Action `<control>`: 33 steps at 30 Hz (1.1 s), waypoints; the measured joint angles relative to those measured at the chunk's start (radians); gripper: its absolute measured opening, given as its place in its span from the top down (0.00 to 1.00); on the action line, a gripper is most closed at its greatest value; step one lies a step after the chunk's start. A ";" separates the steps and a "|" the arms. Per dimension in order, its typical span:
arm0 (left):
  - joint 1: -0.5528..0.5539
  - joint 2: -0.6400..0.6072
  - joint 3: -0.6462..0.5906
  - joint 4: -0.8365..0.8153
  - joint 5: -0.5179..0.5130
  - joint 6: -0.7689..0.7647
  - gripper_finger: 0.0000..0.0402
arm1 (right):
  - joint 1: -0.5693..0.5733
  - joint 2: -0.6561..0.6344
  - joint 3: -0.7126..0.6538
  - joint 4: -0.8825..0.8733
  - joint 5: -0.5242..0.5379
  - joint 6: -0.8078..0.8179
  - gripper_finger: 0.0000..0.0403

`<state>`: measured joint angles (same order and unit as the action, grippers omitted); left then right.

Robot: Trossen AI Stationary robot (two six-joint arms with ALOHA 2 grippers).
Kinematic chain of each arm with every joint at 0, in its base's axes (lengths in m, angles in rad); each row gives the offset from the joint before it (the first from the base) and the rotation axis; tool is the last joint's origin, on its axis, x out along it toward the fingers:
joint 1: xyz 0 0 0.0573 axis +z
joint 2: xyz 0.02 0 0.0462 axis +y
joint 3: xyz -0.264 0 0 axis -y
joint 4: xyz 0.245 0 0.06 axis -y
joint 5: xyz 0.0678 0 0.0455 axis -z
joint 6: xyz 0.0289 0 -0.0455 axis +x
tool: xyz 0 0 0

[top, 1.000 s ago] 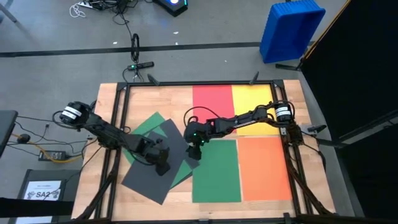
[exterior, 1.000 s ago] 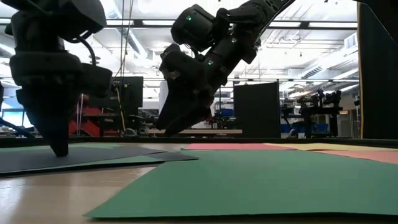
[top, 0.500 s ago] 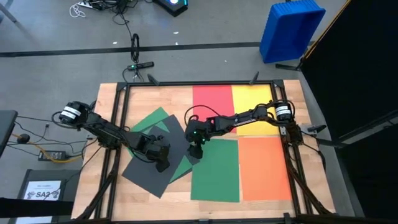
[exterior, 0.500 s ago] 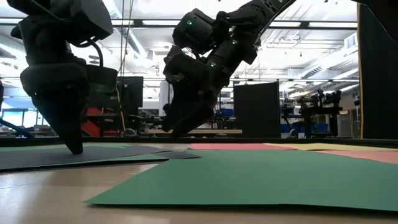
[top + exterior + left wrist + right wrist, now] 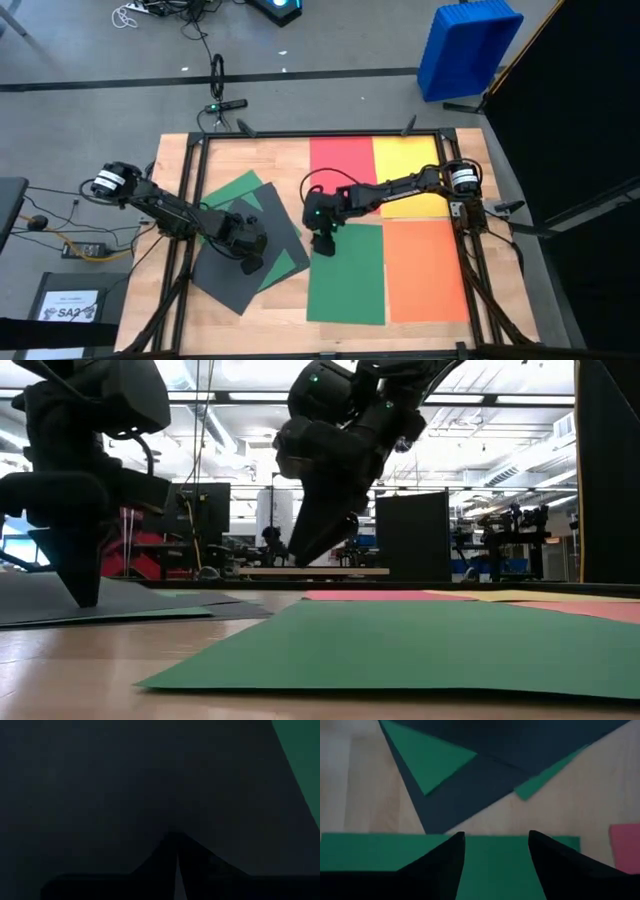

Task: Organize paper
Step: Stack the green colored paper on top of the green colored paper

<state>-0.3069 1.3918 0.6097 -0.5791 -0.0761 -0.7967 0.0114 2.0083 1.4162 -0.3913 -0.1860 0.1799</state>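
On the wooden bench (image 5: 260,320), four sheets of paper lay flat in a block on the right half: a red sheet (image 5: 341,160) beside a yellow sheet (image 5: 408,160) at the far side, and a green sheet (image 5: 346,275) beside an orange sheet (image 5: 425,270) at the near side. On the left half, a loose pile of dark grey sheets (image 5: 225,280) and green sheets (image 5: 232,190) lay askew and overlapping.

The left claw (image 5: 251,262) was closed, its fingertips pressed down onto a dark grey sheet of the pile. In the left wrist view the two fingers met in a point against that dark paper, with a strip of green at the corner.

The right claw (image 5: 324,243) hung open over the far left corner of the flat green sheet, just beside the pile, holding nothing. The low view showed its fingertips (image 5: 305,555) raised clear of the paper.
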 joint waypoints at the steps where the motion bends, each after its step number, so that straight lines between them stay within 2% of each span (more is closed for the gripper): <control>1: -0.001 0.000 0.007 0.000 0.003 0.007 1.00 | 0.002 0.000 0.000 -0.009 0.000 0.000 0.51; 7: -0.002 0.005 0.036 0.022 0.033 0.056 1.00 | 0.011 0.000 0.000 -0.026 0.000 0.000 0.49; 12: -0.002 0.004 0.038 -0.023 0.032 0.062 1.00 | 0.035 0.000 0.000 -0.064 0.002 0.000 0.48; 19: -0.001 0.003 0.058 -0.037 0.018 0.084 1.00 | 0.067 0.001 0.000 -0.107 0.012 -0.017 0.51; 26: -0.016 -0.019 0.173 -0.181 -0.094 0.078 1.00 | 0.068 0.001 0.000 -0.045 0.017 -0.015 0.52; 29: -0.055 -0.086 0.165 -0.179 -0.142 0.029 1.00 | 0.068 0.001 0.000 -0.009 0.017 0.003 0.51; 33: -0.136 -0.213 0.107 -0.175 -0.196 -0.116 1.00 | 0.072 0.002 0.000 0.052 0.017 0.003 0.49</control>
<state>-0.4425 1.1789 0.7165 -0.7536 -0.2725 -0.9124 0.0834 2.0098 1.4162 -0.3393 -0.1688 0.1825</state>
